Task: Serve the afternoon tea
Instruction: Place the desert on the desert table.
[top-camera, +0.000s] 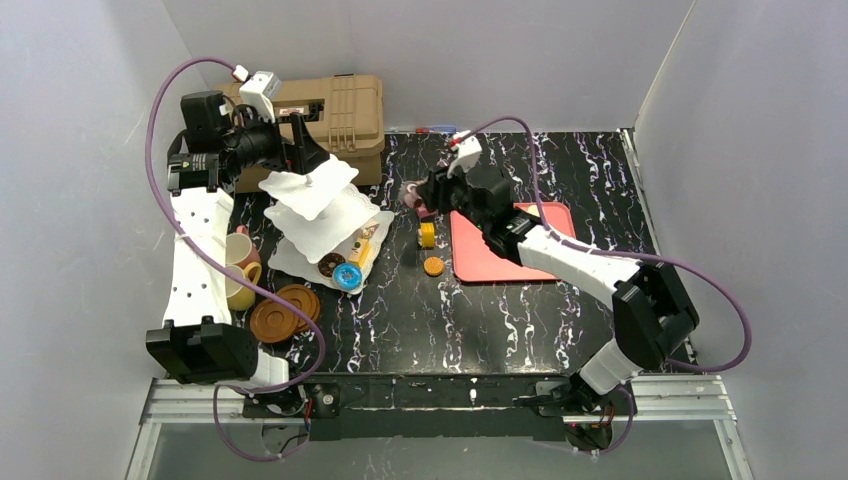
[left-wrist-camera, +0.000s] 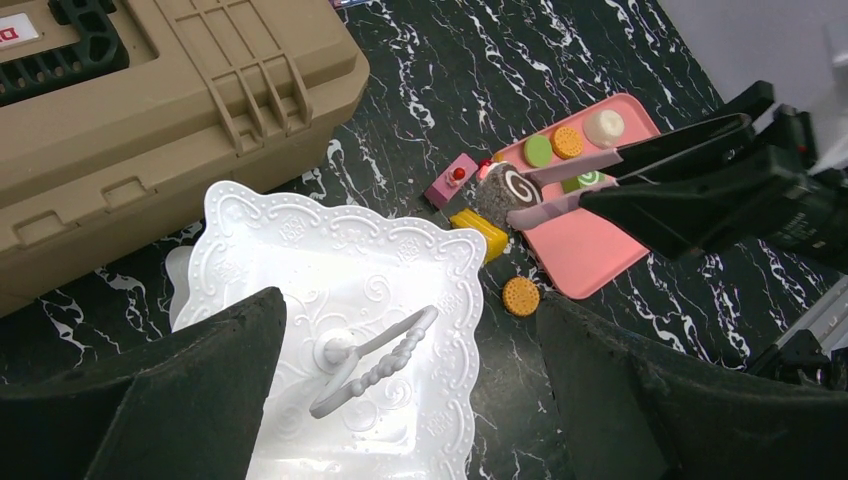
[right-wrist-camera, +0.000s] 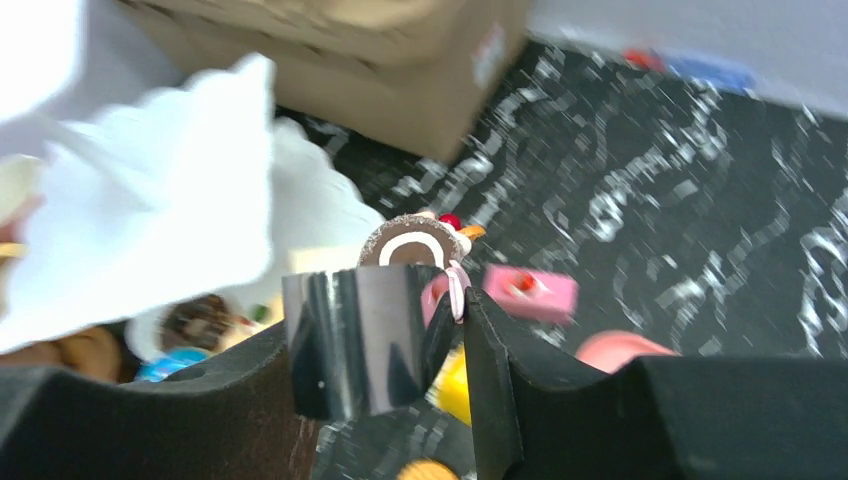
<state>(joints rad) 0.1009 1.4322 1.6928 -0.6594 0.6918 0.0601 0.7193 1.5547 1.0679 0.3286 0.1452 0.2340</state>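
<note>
Stand's loop (left-wrist-camera: 385, 352) — between wide fingers (left-wrist-camera: 180, 400)

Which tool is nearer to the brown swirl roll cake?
Right. The right tool straddles the swirl roll by the pink tray corner; the left tool hovers open above the stand's top plate, well away.

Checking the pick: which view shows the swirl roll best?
Left wrist: the roll is sharp and unblocked between the fingers of the right gripper. Right wrist shows it half behind those fingers. In the top view it is blurred.
</note>
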